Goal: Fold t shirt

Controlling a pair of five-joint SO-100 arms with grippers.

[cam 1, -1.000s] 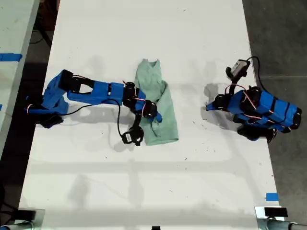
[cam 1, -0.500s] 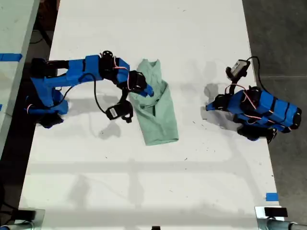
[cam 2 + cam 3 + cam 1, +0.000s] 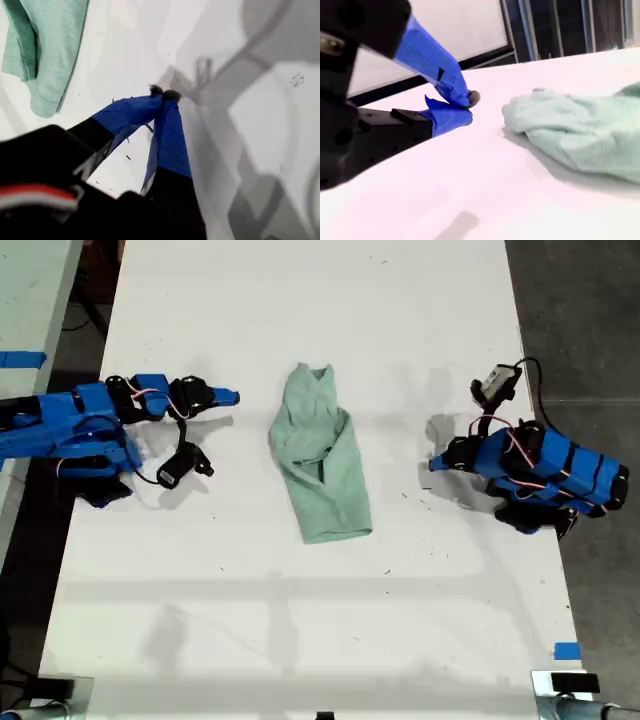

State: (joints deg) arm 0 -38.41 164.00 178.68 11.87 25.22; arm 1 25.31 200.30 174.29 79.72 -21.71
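Observation:
The t shirt (image 3: 322,455), pale mint green and creased, lies folded into a narrow strip mid-table, collar end toward the far edge. My first gripper (image 3: 232,397) is on the exterior view's left, a short gap from the shirt, pointing at it with nothing held. In the first wrist view its blue fingers (image 3: 164,93) meet at the tips, shut, and a corner of the shirt (image 3: 47,45) shows beyond. My second gripper (image 3: 436,462) rests low on the exterior view's right, apart from the shirt. Its tips (image 3: 469,107) are together and empty, with the shirt (image 3: 575,132) ahead.
The white table (image 3: 300,620) runs the length of the exterior view. Dark floor lies past its right edge, and a second pale table (image 3: 30,310) stands at the left. A blue tape mark (image 3: 566,650) sits near the front right corner. A wrist camera (image 3: 175,470) hangs on its cable.
My first arm has pulled off the shirt and drawn back toward the exterior view's left. The shirt stays folded in place. The second arm has not moved.

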